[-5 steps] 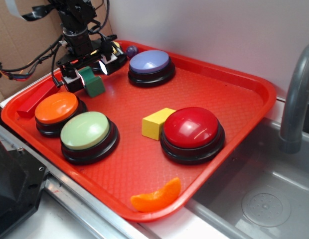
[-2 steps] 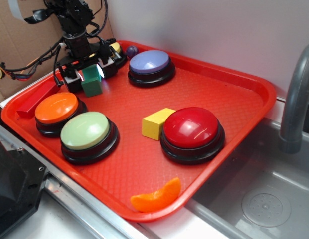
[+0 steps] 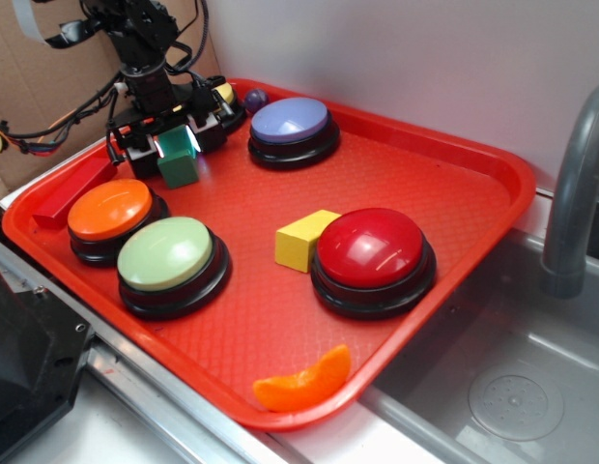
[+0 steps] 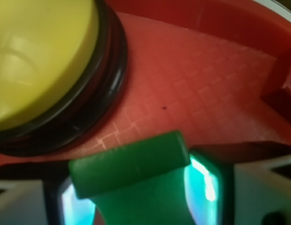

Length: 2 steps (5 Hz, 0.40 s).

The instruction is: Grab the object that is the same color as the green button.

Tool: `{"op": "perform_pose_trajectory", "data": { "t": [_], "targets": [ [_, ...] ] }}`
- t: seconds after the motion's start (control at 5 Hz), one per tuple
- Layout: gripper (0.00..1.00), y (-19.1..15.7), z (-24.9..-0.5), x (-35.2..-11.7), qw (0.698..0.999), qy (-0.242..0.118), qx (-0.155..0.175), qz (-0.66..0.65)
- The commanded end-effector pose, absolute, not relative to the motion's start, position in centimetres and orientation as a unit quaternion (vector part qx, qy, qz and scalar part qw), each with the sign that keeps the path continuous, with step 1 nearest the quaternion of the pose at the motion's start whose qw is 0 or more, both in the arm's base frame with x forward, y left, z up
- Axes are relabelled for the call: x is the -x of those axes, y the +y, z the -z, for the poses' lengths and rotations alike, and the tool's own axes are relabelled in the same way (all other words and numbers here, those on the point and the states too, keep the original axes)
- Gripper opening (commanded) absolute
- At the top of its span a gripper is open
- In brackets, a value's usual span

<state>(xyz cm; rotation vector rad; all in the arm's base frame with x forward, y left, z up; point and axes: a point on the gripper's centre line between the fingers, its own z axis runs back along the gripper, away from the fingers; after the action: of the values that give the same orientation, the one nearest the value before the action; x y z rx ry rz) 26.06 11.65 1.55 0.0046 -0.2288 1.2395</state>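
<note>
The small dark green block (image 3: 178, 167) stands at the tray's back left, between my gripper's (image 3: 177, 147) two fingers. In the wrist view the block (image 4: 131, 166) fills the gap between the glowing pads (image 4: 206, 183), and the jaws are shut on its sides. I cannot tell whether it rests on the tray or hangs just above it. The pale-green button (image 3: 169, 253) sits at the front left, well in front of the gripper.
The red tray (image 3: 493, 159) also holds an orange button (image 3: 111, 211), purple button (image 3: 290, 121), red button (image 3: 370, 247), yellow cube (image 3: 301, 240), long red block (image 3: 72, 190) and an orange slice (image 3: 304, 382). A yellow button (image 4: 37, 61) sits just behind the gripper. A sink (image 3: 512, 396) and faucet (image 3: 575, 193) lie right.
The green block was tilted beside the fingers a second ago. It now stands straight between them, slightly further left and back, with the jaws closed on it.
</note>
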Motion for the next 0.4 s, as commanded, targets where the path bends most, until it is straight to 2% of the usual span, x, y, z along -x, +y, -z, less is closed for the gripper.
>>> {"op": "perform_pose_trajectory", "data": {
  "t": [0.0,0.2],
  "targets": [
    [0.0,12.3,-8.0,-26.1,0.849,-0.116,-0.005,-0.515],
    [0.0,10.5,-10.7,-26.5,0.894,-0.107,0.004,-0.435]
  ]
}}
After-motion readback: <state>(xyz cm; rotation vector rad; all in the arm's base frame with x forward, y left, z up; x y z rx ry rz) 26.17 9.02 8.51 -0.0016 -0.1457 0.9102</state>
